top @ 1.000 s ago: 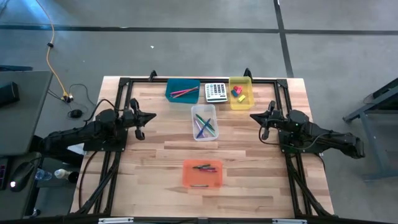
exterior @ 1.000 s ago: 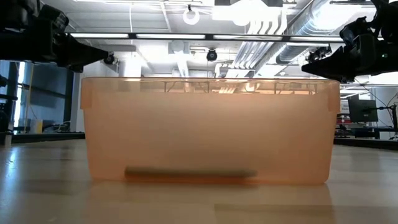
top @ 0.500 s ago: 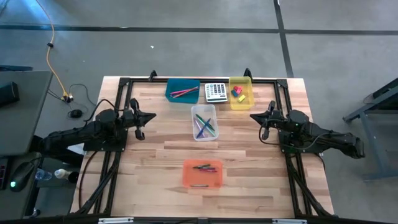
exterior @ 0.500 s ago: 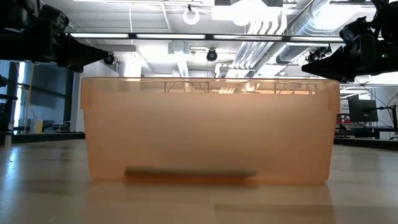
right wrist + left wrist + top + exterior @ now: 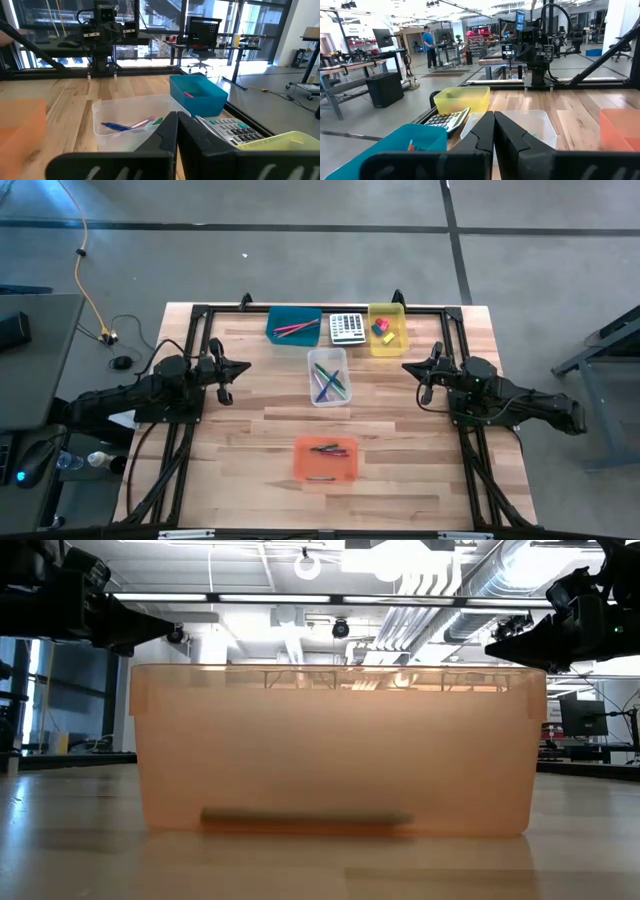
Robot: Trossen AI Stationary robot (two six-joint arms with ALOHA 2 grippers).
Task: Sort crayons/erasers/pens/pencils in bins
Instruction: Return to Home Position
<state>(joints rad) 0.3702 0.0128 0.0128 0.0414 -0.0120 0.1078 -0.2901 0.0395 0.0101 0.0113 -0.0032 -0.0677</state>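
Left end effector (image 5: 244,368) and right end effector (image 5: 407,367) hang closed and empty, and we judge sorting done: pens (image 5: 328,383), pencils (image 5: 296,329), erasers (image 5: 382,328) and crayons (image 5: 330,448) lie in the bins (image 5: 311,370) between them.

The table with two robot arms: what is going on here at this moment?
Nothing is being handled. The left gripper and the right gripper are shut and empty, each at its own side of the table, pointing inward. The items lie sorted: pencils in the teal bin, pens in the clear bin, erasers in the yellow bin, crayons in the orange bin. A calculator lies between the teal and yellow bins.
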